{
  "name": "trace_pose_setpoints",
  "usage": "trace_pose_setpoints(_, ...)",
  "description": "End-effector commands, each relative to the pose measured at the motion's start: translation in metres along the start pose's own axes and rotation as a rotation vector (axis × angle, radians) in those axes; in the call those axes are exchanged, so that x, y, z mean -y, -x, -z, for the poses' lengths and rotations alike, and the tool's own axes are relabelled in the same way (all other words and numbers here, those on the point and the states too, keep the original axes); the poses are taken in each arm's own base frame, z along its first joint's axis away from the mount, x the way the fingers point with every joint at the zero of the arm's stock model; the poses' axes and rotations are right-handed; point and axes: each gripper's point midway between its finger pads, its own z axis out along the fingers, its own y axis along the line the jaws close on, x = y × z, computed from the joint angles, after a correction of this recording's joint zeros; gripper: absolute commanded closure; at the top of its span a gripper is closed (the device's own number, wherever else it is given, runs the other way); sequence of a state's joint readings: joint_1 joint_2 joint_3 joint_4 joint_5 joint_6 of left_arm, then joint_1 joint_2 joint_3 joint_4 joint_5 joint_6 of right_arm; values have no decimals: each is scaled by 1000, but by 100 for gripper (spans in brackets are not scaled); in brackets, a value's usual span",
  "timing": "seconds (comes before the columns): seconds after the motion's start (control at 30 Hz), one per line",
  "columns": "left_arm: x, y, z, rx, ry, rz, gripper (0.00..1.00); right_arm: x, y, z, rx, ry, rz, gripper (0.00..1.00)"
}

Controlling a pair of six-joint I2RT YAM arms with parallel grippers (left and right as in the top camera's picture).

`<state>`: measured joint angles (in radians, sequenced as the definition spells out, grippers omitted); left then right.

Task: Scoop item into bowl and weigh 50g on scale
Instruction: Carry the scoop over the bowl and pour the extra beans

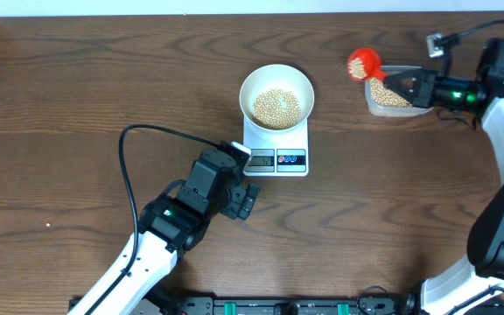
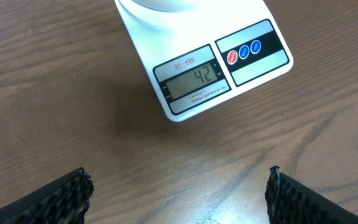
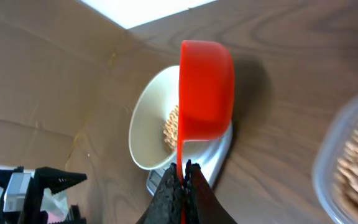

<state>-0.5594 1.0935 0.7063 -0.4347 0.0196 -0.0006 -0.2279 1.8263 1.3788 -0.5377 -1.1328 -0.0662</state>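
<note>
The white bowl [image 1: 276,96] stands on the white scale [image 1: 276,156] and holds pale tan beans [image 1: 276,108]. The scale's display [image 2: 192,79] reads 42, with red and blue buttons [image 2: 243,51] beside it. My right gripper [image 3: 181,175] is shut on the handle of a red scoop [image 3: 206,88]. In the overhead view the scoop [image 1: 363,63] hangs over the left end of a clear tub of beans [image 1: 390,96], right of the bowl. My left gripper [image 2: 179,193] is open and empty, just in front of the scale, above bare wood.
A black cable [image 1: 138,140] loops over the table left of the scale. The left arm [image 1: 182,210] lies at the front left. The right arm [image 1: 497,87] reaches in from the right edge.
</note>
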Motion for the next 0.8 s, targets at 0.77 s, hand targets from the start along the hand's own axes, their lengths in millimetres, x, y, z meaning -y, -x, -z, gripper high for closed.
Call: trace_pose_setpoints(0.77,0,8,2,17,3,2,9,-57,-39,-119,-212,-170,254,99)
